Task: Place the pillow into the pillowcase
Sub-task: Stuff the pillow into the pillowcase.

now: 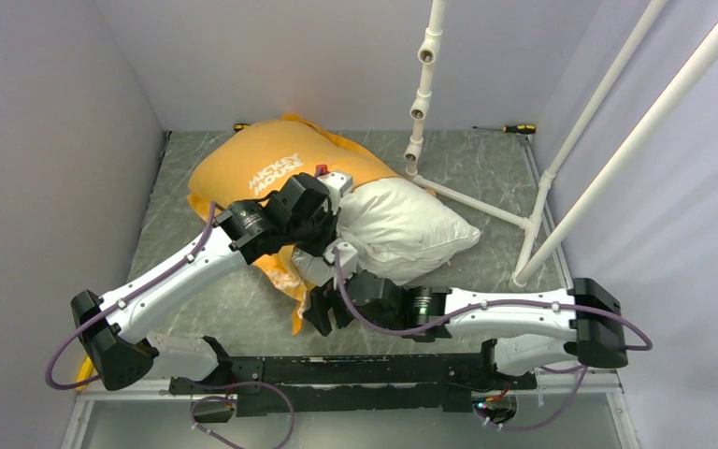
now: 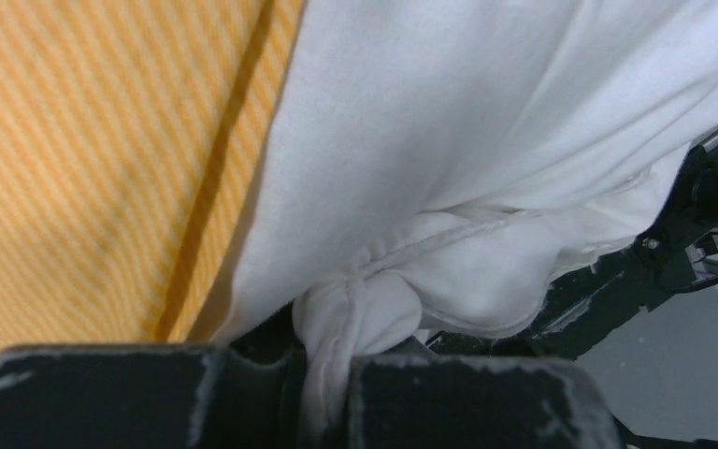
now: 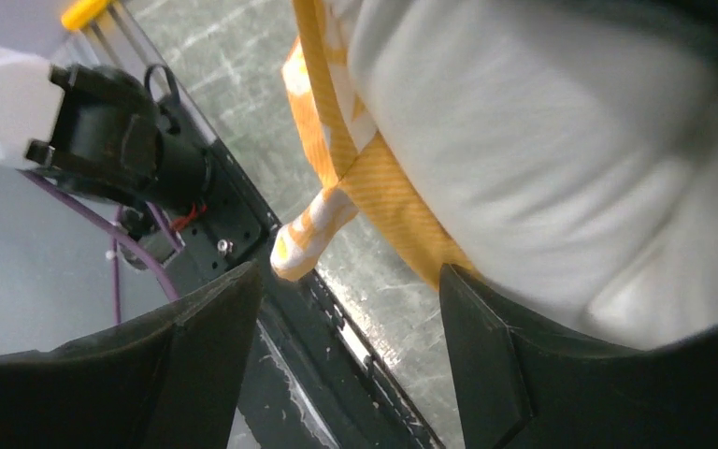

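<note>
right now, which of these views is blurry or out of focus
Top external: sharp, evenly lit, pillow and pillowcase crisp. Left wrist: very close, the pinched pillow fabric in focus, pillowcase stripes slightly soft. Right wrist: pillow blurred, table behind sharper.

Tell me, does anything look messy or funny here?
Yes. The pillow is only partly in the pillowcase: its white end sticks out on the right, and the case lies bunched, one corner trailing toward the near edge. A screwdriver lies at the table's far edge, unrelated to bedding.
</note>
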Action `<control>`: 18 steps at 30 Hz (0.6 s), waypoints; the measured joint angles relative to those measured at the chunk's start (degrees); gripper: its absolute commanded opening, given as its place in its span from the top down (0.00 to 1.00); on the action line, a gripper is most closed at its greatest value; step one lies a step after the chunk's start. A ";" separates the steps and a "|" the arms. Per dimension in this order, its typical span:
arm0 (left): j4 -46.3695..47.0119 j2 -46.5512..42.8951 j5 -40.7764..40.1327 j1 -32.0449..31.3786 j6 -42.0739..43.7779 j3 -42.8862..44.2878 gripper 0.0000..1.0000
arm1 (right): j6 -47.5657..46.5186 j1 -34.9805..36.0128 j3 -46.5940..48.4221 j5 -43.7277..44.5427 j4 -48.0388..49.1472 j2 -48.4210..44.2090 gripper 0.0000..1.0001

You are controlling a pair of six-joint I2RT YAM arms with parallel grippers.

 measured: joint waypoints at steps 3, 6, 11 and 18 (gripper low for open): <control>-1.18 0.13 -0.46 0.04 0.66 0.00 1.00 | 0.50 -0.02 0.09 -2.05 2.14 3.74 0.36; -2.84 0.31 -0.79 0.48 0.87 0.00 1.00 | 1.44 -0.04 0.09 -3.74 3.45 4.66 0.36; -4.00 0.39 -1.27 0.83 1.31 0.00 1.00 | 2.84 -0.02 0.11 -4.31 4.52 5.55 0.28; -3.69 0.44 -1.05 0.70 1.22 0.00 1.00 | 5.51 0.04 -1.55 1.53 2.73 3.74 0.22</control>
